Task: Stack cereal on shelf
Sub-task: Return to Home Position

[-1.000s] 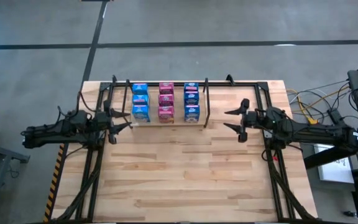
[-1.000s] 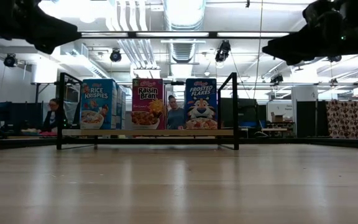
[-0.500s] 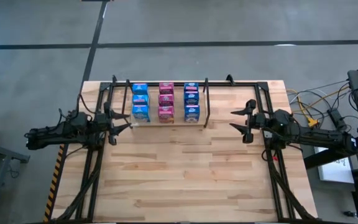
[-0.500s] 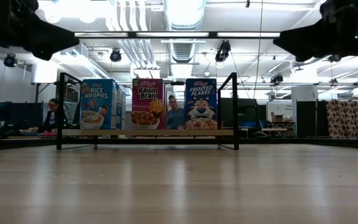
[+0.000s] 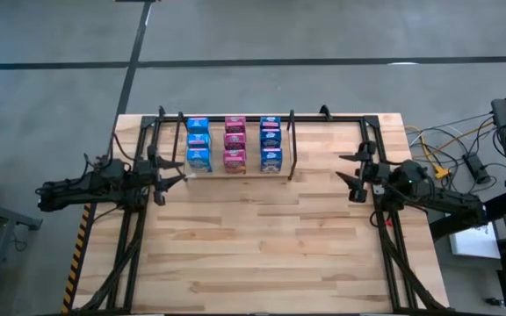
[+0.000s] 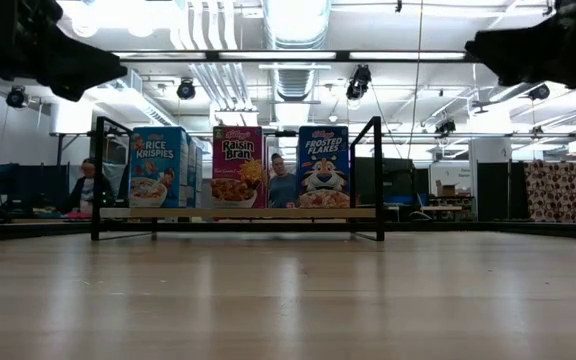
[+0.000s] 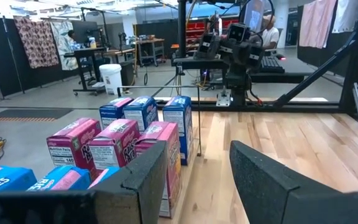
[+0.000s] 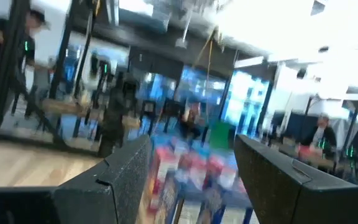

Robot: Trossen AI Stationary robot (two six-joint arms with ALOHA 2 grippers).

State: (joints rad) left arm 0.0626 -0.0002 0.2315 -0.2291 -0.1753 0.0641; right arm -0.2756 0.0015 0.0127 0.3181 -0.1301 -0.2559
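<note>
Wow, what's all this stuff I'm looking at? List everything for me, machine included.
left-row cereal boxes: three, blue, on the shelf.
middle-row cereal boxes: three, pink, on the shelf.
right-row cereal boxes: three, blue, on the shelf.
shelf: one, black rods, table's far edge.
table: one, pale wood.
cables: several, yellow and black, floor beyond the table's right side.
person: one, in the room behind the shelf.
left gripper: one, dark, open, by the shelf's left end.
right gripper: one, dark, open, right of the shelf.

L gripper (image 5: 174, 170) raised, jaws apart | R gripper (image 5: 345, 167) same
</note>
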